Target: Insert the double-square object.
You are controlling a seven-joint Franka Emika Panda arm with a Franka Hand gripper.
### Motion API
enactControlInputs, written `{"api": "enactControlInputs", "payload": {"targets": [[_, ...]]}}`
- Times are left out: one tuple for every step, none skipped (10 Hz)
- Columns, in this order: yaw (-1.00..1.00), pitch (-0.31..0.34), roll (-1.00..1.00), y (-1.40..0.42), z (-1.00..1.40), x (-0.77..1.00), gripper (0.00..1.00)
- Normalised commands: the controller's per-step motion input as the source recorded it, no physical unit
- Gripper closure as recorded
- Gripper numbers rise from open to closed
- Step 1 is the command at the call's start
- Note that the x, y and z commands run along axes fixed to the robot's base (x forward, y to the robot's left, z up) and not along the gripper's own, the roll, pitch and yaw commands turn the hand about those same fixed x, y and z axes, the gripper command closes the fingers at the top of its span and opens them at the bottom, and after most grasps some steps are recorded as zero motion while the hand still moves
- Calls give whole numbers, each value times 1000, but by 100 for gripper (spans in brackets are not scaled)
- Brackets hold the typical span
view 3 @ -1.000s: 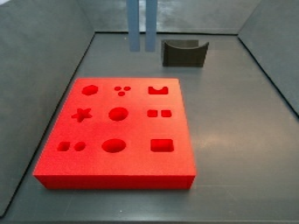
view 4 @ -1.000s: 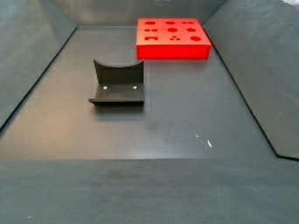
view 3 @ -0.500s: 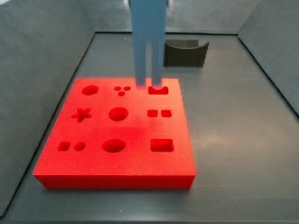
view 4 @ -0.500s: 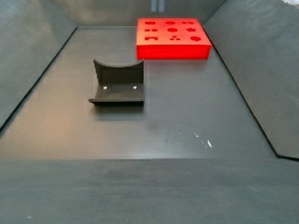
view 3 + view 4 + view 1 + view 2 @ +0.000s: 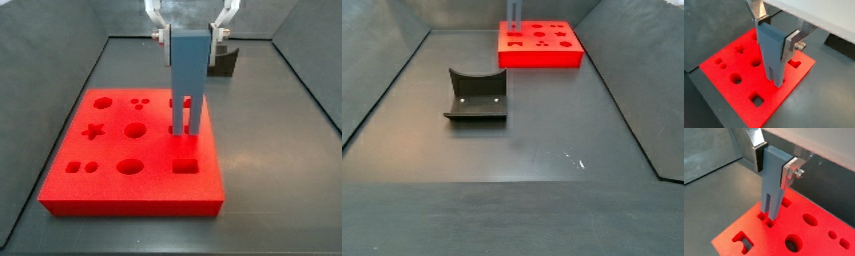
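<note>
My gripper (image 5: 189, 38) is shut on the upper end of the double-square object (image 5: 189, 70), a tall blue-grey block held upright with its two prongs (image 5: 185, 115) pointing down. It hangs over the red foam board (image 5: 114, 195). The prong tips sit at the pair of small square holes on the board's right side; I cannot tell whether they have entered. Both wrist views show the silver fingers (image 5: 793, 42) (image 5: 791, 168) clamping the block (image 5: 771, 50) (image 5: 771, 183) above the board (image 5: 724, 50) (image 5: 817, 235). The gripper also shows in both wrist views (image 5: 776, 30) (image 5: 774, 155).
The dark fixture (image 5: 225, 62) stands on the grey floor behind the board, and it shows close up in a side view (image 5: 476, 95), with the board (image 5: 540, 58) far behind it. The board has star, round, square and notched holes. Grey walls enclose the floor.
The gripper and block have come down from high above the board and moved a little to the right, to the pair of small square holes. The gripper now shows in the side view.
</note>
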Motion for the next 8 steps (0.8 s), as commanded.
{"api": "enactControlInputs", "payload": {"targets": [[-71, -34, 96, 229, -180, -23, 100], [-69, -1, 11, 23, -43, -14, 100], [0, 0, 0, 0, -17, 0, 100], [0, -34, 0, 0, -120, 0, 100], [0, -83, 0, 0, -360, 0, 100], [0, -91, 57, 0, -420, 0, 100], [0, -76, 44, 0, -389, 0, 100], [0, -47, -87, 0, -443, 0, 100]]}}
